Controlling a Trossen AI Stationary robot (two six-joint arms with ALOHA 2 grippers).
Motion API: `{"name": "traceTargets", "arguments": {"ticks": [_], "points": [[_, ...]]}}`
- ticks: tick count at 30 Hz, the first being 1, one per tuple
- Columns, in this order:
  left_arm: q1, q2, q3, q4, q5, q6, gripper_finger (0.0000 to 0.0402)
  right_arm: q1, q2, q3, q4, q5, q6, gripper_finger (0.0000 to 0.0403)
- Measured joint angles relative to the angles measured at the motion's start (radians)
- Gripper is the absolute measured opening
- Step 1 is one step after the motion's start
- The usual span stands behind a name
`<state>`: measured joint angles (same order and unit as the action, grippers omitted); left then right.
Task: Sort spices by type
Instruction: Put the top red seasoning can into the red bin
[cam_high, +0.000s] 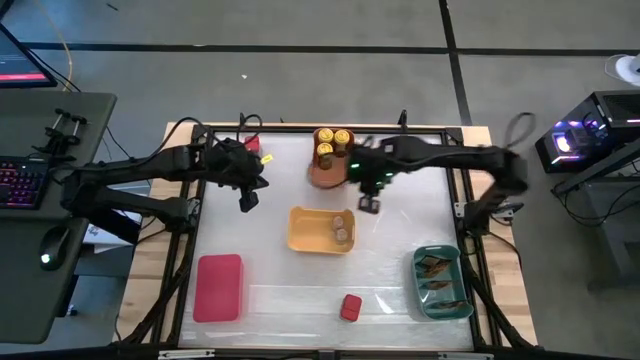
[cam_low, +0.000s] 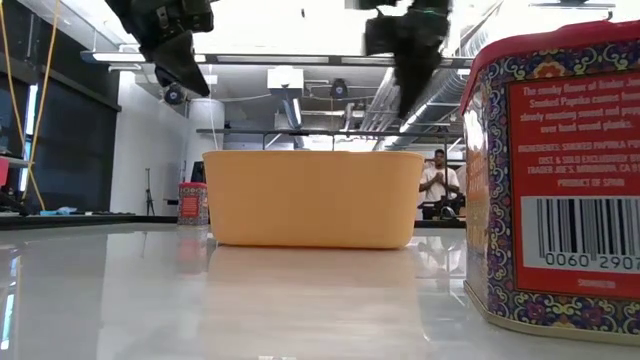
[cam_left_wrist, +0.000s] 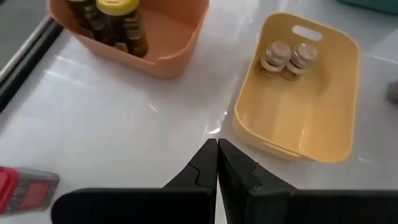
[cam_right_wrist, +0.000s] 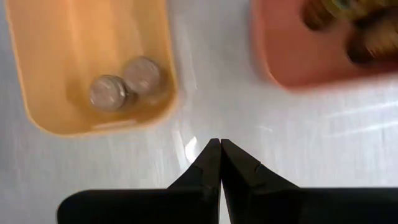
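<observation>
Both grippers hang shut above the table and hold nothing. My left gripper (cam_high: 248, 201) (cam_left_wrist: 217, 149) is left of the yellow bin (cam_high: 320, 230). My right gripper (cam_high: 368, 204) (cam_right_wrist: 219, 149) is just right of the yellow bin and the orange bin (cam_high: 328, 165). Yellow-lidded jars (cam_high: 333, 142) stand in the orange bin. Two short grey-brown jars (cam_high: 343, 228) (cam_right_wrist: 124, 84) stand in the yellow bin. Flat brownish packets (cam_high: 440, 282) lie in the teal bin (cam_high: 418, 262). One red tin (cam_high: 350, 307) (cam_low: 560, 170) stands near the front edge. Another red tin (cam_left_wrist: 22, 188) (cam_high: 252, 145) lies at the far left.
A red bin (cam_high: 220, 288) sits at the front left with nothing visible in it. Bare table lies between the red bin and the teal bin, around the front tin. A person (cam_low: 437, 185) stands in the room beyond the table.
</observation>
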<state>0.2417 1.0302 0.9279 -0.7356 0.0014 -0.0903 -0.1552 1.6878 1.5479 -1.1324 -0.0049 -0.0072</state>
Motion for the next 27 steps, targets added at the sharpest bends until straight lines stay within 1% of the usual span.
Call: {"name": "traceTargets", "arguments": {"ticks": [3, 8, 11, 13, 15, 18, 20, 24, 27], "points": [[-0.001, -0.004, 0.000, 0.007, -0.066, -0.019, 0.0000, -0.026, -0.165, -0.175, 0.077, 0.014, 0.107, 0.0000], [0.001, -0.007, 0.000, 0.087, -0.196, -0.113, 0.0000, -0.026, -0.408, -0.455, 0.330, 0.015, 0.320, 0.0000], [0.027, -0.005, 0.012, 0.177, -0.208, -0.211, 0.0000, -0.017, -0.493, -0.580, 0.506, 0.023, 0.415, 0.0000], [0.075, 0.008, 0.060, 0.206, -0.175, -0.286, 0.0000, -0.017, -0.518, -0.638, 0.614, 0.023, 0.446, 0.0000], [0.140, 0.033, 0.122, 0.153, -0.121, -0.307, 0.0000, -0.017, -0.524, -0.668, 0.685, 0.023, 0.452, 0.0000], [0.234, 0.089, 0.200, 0.004, -0.120, -0.287, 0.0000, -0.025, -0.517, -0.675, 0.715, 0.025, 0.430, 0.0000], [0.309, 0.130, 0.225, -0.062, -0.124, -0.266, 0.0000, -0.032, -0.510, -0.673, 0.721, 0.028, 0.404, 0.0000], [0.452, 0.210, 0.229, -0.074, -0.133, -0.220, 0.0002, -0.049, -0.510, -0.671, 0.759, 0.057, 0.374, 0.0000], [0.524, 0.262, 0.229, -0.076, -0.134, -0.196, 0.0021, -0.060, -0.510, -0.671, 0.775, 0.075, 0.373, 0.0000]]}}
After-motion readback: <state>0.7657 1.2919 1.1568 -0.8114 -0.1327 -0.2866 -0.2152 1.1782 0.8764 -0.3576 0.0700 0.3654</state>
